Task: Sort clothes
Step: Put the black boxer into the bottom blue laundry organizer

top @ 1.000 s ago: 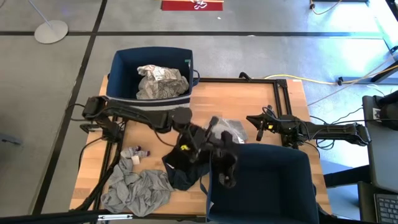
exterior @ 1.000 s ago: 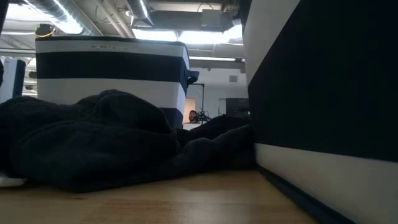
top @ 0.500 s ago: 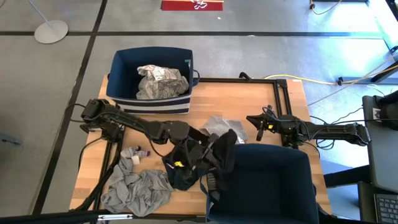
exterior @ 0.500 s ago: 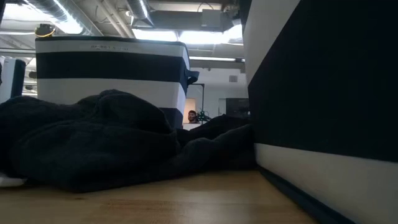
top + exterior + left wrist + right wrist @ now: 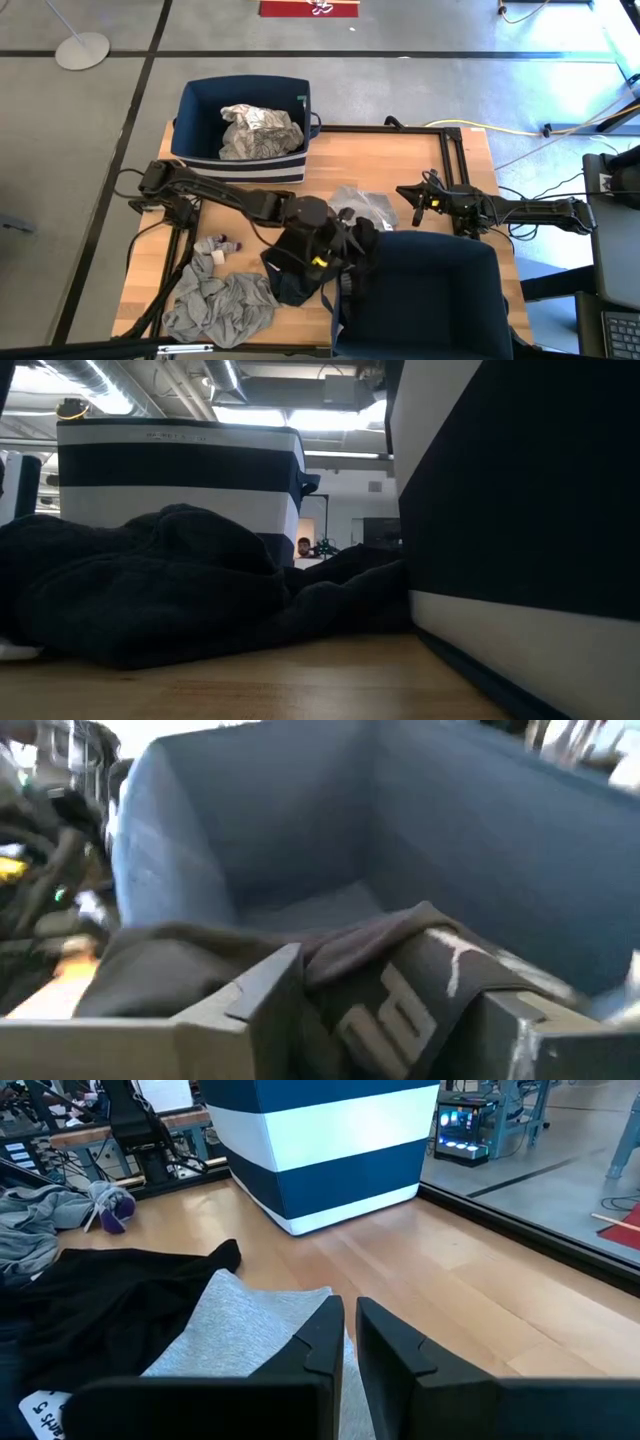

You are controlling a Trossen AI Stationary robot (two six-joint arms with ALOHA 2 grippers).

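**Left gripper spread over the near bin, black garment across its fingers**

From above, I see my left gripper point(image 5: 345, 262) at the near bin's point(image 5: 480, 262) left rim, a black garment point(image 5: 300, 265) bunched beneath the wrist and trailing onto the table point(image 5: 400, 170). A grey garment point(image 5: 220, 305) lies at the table's near-left corner, a light grey one point(image 5: 362, 205) sits mid-table, and a white patterned one point(image 5: 258, 130) rests in the far bin point(image 5: 190, 120). My right gripper point(image 5: 418, 205) waits over the table's right side.

At table height, I see dark cloth point(image 5: 150, 590) heaped between the striped far bin point(image 5: 180, 465) and the near bin's wall point(image 5: 520, 490).

On the left wrist view, my fingers point(image 5: 250, 1010) stand apart, the black garment point(image 5: 400, 990) draped across them, the near bin's inside point(image 5: 300, 830) beyond.

On the right wrist view, my fingers point(image 5: 320, 1345) sit pressed together, holding nothing, above the light grey garment point(image 5: 235, 1330).
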